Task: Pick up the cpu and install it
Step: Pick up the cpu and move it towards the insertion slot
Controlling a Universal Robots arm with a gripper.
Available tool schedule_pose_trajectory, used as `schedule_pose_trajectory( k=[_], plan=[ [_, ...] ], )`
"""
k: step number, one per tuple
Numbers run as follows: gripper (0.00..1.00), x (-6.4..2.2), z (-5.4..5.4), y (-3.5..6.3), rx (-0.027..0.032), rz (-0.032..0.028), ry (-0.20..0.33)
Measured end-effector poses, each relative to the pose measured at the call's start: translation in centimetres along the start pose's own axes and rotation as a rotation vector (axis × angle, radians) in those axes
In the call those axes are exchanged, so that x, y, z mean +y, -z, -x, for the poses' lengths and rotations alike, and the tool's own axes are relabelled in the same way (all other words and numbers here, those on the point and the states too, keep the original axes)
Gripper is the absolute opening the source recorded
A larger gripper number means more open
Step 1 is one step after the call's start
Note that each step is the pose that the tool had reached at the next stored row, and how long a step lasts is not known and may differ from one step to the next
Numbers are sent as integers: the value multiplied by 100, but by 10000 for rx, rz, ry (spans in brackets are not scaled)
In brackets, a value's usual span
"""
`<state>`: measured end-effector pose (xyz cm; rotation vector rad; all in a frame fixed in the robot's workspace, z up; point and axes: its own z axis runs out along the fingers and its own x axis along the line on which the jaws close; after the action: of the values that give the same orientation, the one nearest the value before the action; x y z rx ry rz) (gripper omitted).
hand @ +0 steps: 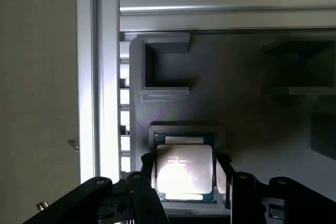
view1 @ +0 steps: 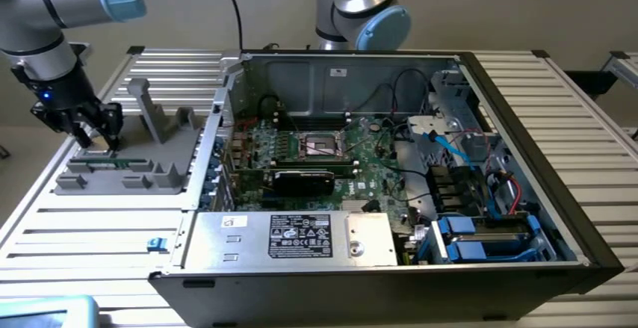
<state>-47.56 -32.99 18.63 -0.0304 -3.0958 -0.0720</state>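
Exterior view: pale wall behind and a table of aluminium slats (view1: pixel 90 231). An open PC case (view1: pixel 339 81) takes the centre of the frame. The motherboard socket (view1: pixel 324 146) sits near dead centre with nothing in it. A grey parts tray (view1: pixel 130 171) lies on the slats at about 9 o'clock from the case. The arm (view1: pixel 50 14) comes in from 10 o'clock. Its gripper (view1: pixel 95 145) points down into the tray's left end, well apart from the socket. The chip is too small to make out from here.

Wrist view: more slats (hand: pixel 210 9) beyond, and the grey tray (hand: pixel 247 129) underneath. The cpu (hand: pixel 185 174) lies flat in its square pocket, silver top up and catching glare. The gripper (hand: pixel 186 177) straddles it. The claw is parted, with one of the fingers (hand: pixel 149 169) close beside each of two opposite edges. I see no lift, and the chip looks seated level in the pocket.

Step, as a judgement: this is the pick-up at the point of grasp, so the task is early and the install has not begun. The grasp calls for both fingers to meet the chip's edges evenly so it does not tip or jam in the pocket. It then has to come out level. Seating it later will depend on matching its orientation to the socket, which cannot be checked from these pictures.
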Motion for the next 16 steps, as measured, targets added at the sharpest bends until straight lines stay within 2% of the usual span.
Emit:
schedule_pose_trajectory(
  k=[3,10,16],
  plan=[
    [54,1,0,3,-4,2,-1],
    [54,7,-7,155,-2,1,-1],
    [54,19,-14,403,-2,1,-1]
  ],
)
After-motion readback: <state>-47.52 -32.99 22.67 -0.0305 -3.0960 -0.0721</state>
